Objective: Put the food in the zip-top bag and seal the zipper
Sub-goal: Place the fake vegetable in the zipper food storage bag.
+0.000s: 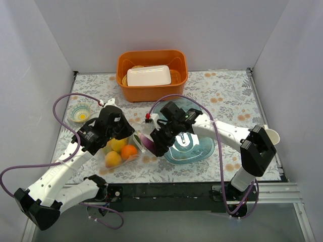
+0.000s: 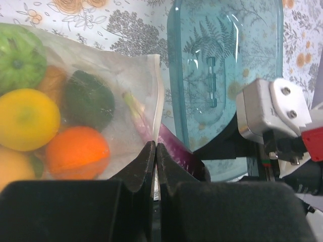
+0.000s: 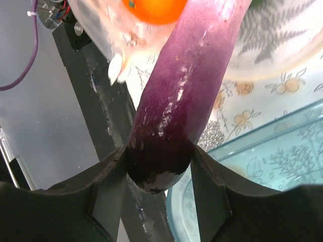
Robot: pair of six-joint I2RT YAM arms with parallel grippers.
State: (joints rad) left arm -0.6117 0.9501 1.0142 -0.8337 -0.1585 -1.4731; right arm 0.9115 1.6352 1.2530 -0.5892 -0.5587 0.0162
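The clear zip-top bag (image 1: 122,149) lies left of centre and holds yellow and orange citrus (image 2: 75,151), a green tomato-like fruit (image 2: 20,63) and a dark green one (image 2: 88,101). My left gripper (image 2: 156,151) is shut on the bag's whitish mouth strip, the zipper (image 2: 159,96). My right gripper (image 3: 159,169) is shut on the blunt end of the purple eggplant (image 3: 186,91), whose far end pokes into the bag's mouth next to the orange (image 3: 154,10). The eggplant also shows in the top view (image 1: 147,143) and the left wrist view (image 2: 176,151).
A clear blue rigid tray (image 1: 202,148) lies just right of the bag, under my right arm. An orange basket (image 1: 123,65) with a white tray (image 1: 148,75) stands at the back. A small patterned bowl (image 1: 79,113) sits at the left. The table's dark front edge (image 1: 166,189) runs close below.
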